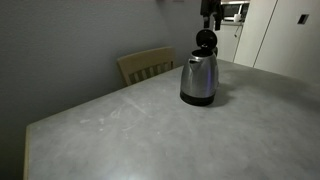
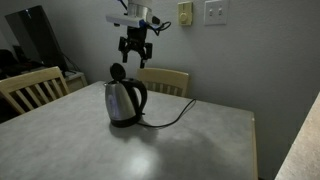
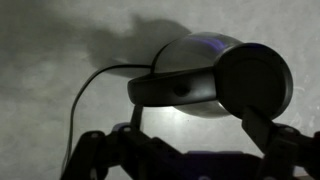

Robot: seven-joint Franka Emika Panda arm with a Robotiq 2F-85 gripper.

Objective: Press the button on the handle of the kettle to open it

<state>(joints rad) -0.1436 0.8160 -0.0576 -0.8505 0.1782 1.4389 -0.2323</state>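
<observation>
Grey speckled table (image 1: 100, 130) fills the room's foreground, with the kettle (image 2: 122, 100) standing upright on its black base near the middle. One lid (image 2: 118, 72) stands raised at the kettle's top on the same side as the handle (image 2: 141, 98), so the kettle looks open already. The button can be told apart as a dark oval on top of the handle in the wrist view.

Directly above the kettle, clear of it, hangs the gripper (image 2: 136, 55), its fingers spread apart and holding nothing. The wrist view looks straight down on the open lid and steel body.

Judged from here, a further descent is the main danger. The raised lid lies under the fingers, and a downward push could snap it shut again or strain its hinge. Pressing off-centre on the handle could tip or slide the light kettle. A sideways drag might also pull the cord (image 2: 170, 118), which trails away from the kettle's base on the handle side.

Counted: one kettle, one lid, one handle, one cord, one gripper, and two wooden chairs, one (image 2: 165, 80) behind the kettle and one (image 2: 30, 88) off beyond the spout side
</observation>
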